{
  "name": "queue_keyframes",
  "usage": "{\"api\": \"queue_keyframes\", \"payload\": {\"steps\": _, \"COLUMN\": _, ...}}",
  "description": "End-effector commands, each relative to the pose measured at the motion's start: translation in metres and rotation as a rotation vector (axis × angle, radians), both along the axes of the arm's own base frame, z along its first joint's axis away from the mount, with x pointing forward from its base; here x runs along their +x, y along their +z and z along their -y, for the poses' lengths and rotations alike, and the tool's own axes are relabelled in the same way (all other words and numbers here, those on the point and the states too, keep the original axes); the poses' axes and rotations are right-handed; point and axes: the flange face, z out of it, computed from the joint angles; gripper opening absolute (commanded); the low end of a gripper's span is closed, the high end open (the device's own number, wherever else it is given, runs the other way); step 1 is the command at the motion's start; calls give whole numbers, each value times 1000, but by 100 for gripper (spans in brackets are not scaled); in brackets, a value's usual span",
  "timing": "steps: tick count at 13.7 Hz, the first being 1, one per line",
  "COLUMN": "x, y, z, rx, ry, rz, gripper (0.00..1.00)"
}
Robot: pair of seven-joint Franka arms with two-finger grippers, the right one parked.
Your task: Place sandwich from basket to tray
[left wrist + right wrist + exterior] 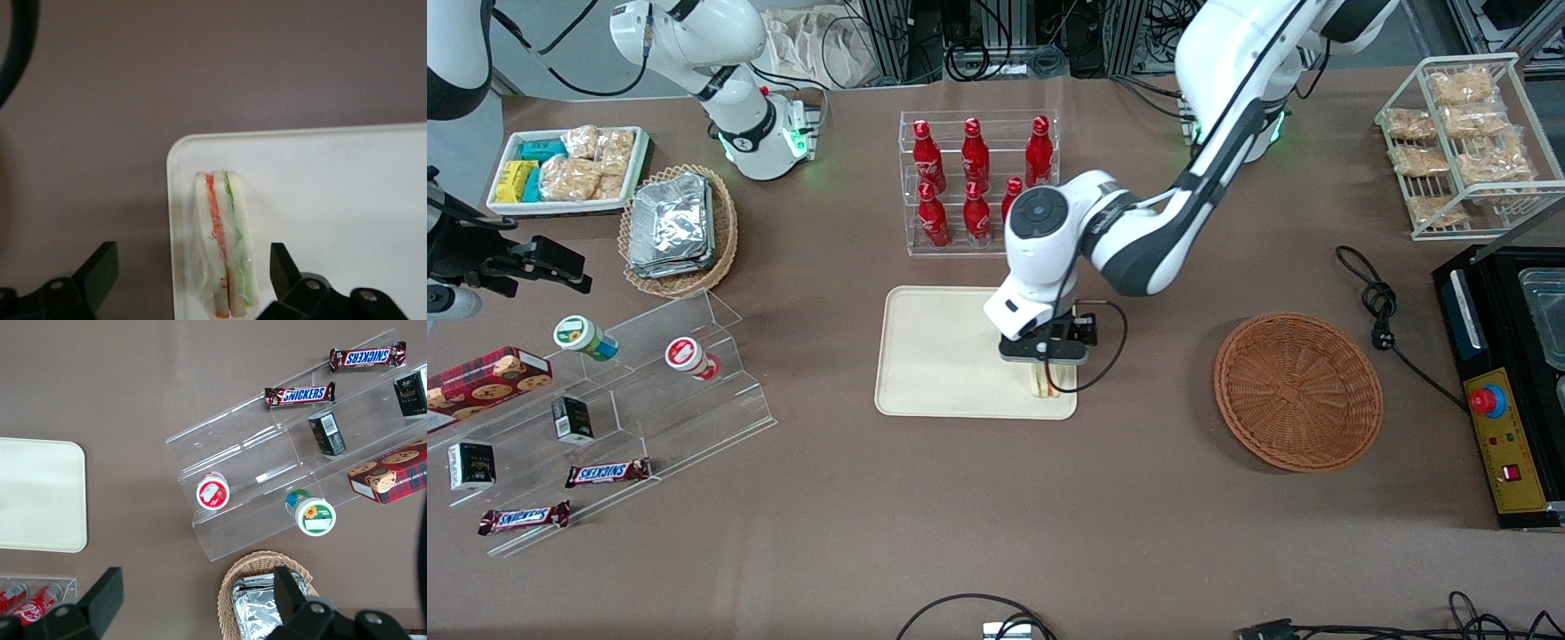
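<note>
The sandwich [1049, 385] stands on edge in the tray [934, 356], at the tray's corner nearest the front camera and toward the basket. In the left wrist view the sandwich [223, 247] shows pale bread with orange, red and green layers, just inside the tray [333, 200] rim. My gripper [1047, 366] hovers right over it. The gripper [191, 252] is open, its fingers [283, 267] wide apart on either side of the sandwich with gaps showing on both sides. The reddish-brown basket [1298, 391] sits empty toward the working arm's end of the table.
A clear rack of red bottles [978, 178] stands close to the tray, farther from the front camera. A black cable [1378, 302] and a black machine [1503, 373] lie past the basket. A tan wicker basket with foil packs [680, 227] and an acrylic shelf [649, 373] sit toward the parked arm's end.
</note>
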Motion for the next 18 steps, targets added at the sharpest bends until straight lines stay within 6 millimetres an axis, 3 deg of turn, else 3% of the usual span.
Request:
{"api": "queue_keyframes", "payload": {"steps": 1, "x": 30, "y": 52, "z": -65, "rx": -43, "ry": -29, "rz": -33, "gripper": 100}}
{"api": "queue_keyframes", "payload": {"steps": 6, "x": 81, "y": 123, "z": -218, "rx": -71, "ry": -28, "rz": -63, "gripper": 100}}
{"api": "queue_keyframes", "payload": {"steps": 10, "x": 74, "y": 172, "z": -340, "rx": -60, "ry": -44, "rz": -153, "gripper": 100}}
{"api": "queue_keyframes", "payload": {"steps": 14, "x": 31, "y": 228, "z": -377, "rx": -11, "ry": -26, "rz": -168, "gripper": 100}}
{"api": "queue_keyframes", "payload": {"steps": 17, "x": -19, "y": 250, "z": -387, "rx": 3, "ry": -27, "rz": -144, "gripper": 100}}
{"api": "queue_keyframes", "payload": {"steps": 18, "x": -26, "y": 254, "z": -392, "rx": 1, "ry": -20, "rz": -138, "gripper": 100}}
